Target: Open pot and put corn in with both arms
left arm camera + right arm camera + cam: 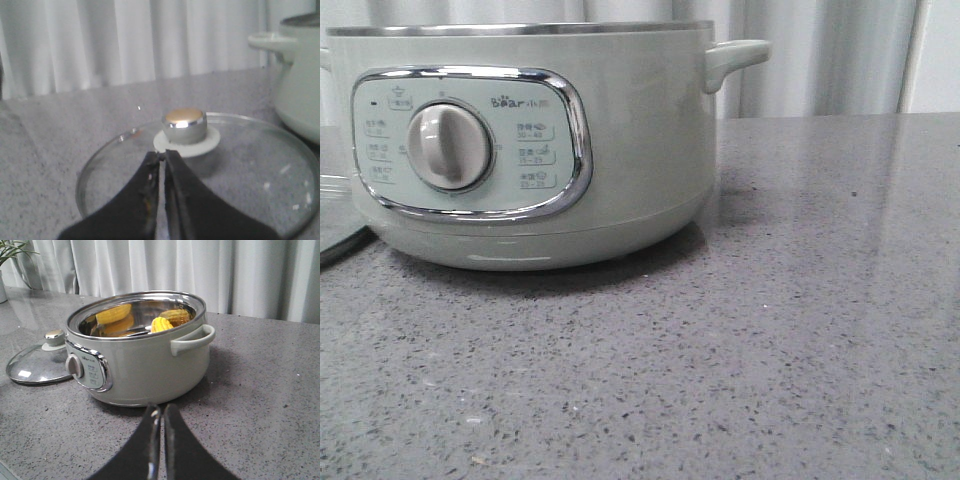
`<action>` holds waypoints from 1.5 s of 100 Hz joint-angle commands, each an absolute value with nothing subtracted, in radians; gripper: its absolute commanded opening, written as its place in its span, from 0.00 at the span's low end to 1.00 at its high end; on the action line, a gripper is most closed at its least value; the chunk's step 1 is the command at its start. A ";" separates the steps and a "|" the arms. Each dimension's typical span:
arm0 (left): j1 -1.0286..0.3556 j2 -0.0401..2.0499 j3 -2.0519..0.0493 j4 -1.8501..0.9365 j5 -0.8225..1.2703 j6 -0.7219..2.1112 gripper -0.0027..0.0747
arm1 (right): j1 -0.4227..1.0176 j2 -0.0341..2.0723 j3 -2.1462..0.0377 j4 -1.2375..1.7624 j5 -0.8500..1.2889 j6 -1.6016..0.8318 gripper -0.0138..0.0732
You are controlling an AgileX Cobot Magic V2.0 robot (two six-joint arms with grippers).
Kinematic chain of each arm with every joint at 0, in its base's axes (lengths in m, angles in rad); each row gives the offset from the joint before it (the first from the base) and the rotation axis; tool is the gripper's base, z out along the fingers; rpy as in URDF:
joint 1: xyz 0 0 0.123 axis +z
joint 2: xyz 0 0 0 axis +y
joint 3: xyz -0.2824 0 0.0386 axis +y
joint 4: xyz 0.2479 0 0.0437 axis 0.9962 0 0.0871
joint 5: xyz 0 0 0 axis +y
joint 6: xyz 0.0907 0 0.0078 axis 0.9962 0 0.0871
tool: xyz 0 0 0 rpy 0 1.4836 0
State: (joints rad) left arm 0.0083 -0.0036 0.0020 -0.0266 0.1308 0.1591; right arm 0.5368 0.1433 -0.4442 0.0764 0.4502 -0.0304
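Speckled grey countertop (pixel 740 380) nearest in the front view, then the sage-green pot (pixel 620 150) close behind, control dial (pixel 448 146) facing the camera, steel rim uncovered; neither arm visible from this side; edge of the glass lid (pixel 335 215) just showing at the far left, set aside on the countertop so the mouth stays free.

Left wrist view: left gripper (pixel 162 165) with fingers pressed together, clamped on nothing, tips just short of the lid's metal knob (pixel 184 124); lid lying flat beside the pot, apparently let go and parked there.

Right wrist view: right gripper (pixel 161 420) likewise closed on itself and empty, hanging well back from the pot; corn (pixel 161 324) lying inside, stub end up near the side handle (pixel 192 340), with yellow reflections on the steel wall; judged from this, both steps done, with only the arms to draw clear.
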 commanded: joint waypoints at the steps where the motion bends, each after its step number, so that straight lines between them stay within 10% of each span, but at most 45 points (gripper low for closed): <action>1: 0.008 -0.038 0.010 -0.012 0.169 0.154 0.01 | 0.536 0.154 -0.468 0.079 0.374 -0.033 0.07; 120: 0.006 -0.038 0.010 -0.045 0.272 0.154 0.01 | 0.535 0.144 -0.458 0.079 0.369 -0.033 0.07; 150: 0.006 -0.038 0.010 -0.045 0.272 0.154 0.01 | 0.279 0.141 -0.255 0.079 0.054 -0.033 0.07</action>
State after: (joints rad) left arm 0.0083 -0.0036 0.0020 -0.0323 0.3206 0.1591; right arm 0.3744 0.1305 -0.2908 0.0764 0.2639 -0.0304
